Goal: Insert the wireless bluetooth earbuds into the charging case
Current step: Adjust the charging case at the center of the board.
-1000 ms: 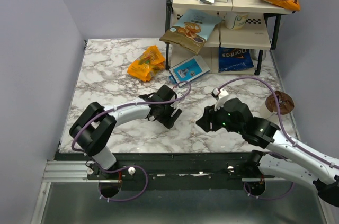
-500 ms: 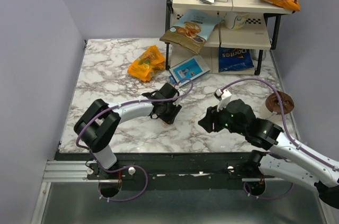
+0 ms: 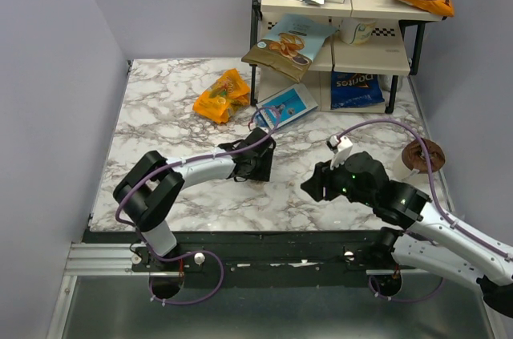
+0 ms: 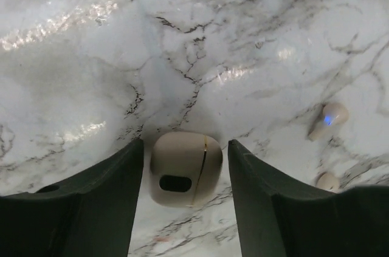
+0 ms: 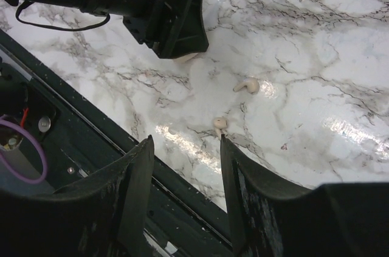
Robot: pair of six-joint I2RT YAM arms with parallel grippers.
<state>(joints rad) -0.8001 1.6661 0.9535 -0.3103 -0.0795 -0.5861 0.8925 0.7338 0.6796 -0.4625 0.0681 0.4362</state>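
The cream-beige charging case point(image 4: 182, 172) lies shut on the marble, its dark oval port facing the left wrist camera. My left gripper point(image 4: 185, 146) is open, with one jaw on each side of the case and a small gap on both sides. Two cream earbuds lie loose to its right, one showing a blue light point(image 4: 328, 118) and one lower down point(image 4: 328, 180). The right wrist view shows both earbuds point(image 5: 247, 85) point(image 5: 219, 124) and the left gripper point(image 5: 176, 32) low over the case. My right gripper point(image 5: 186, 141) is open and empty, above the table's near edge. The grippers also show from above, left point(image 3: 258, 164) and right point(image 3: 314, 188).
A black shelf rack point(image 3: 258, 50) with snack bags stands at the back right. An orange bag point(image 3: 222, 95) and a blue packet point(image 3: 287, 104) lie behind the left gripper. A brown disc point(image 3: 422, 155) sits at the right edge. The black front rail point(image 5: 91, 141) runs below the right gripper.
My left gripper has turned and shifted slightly away from the near edge. My right gripper has barely moved.
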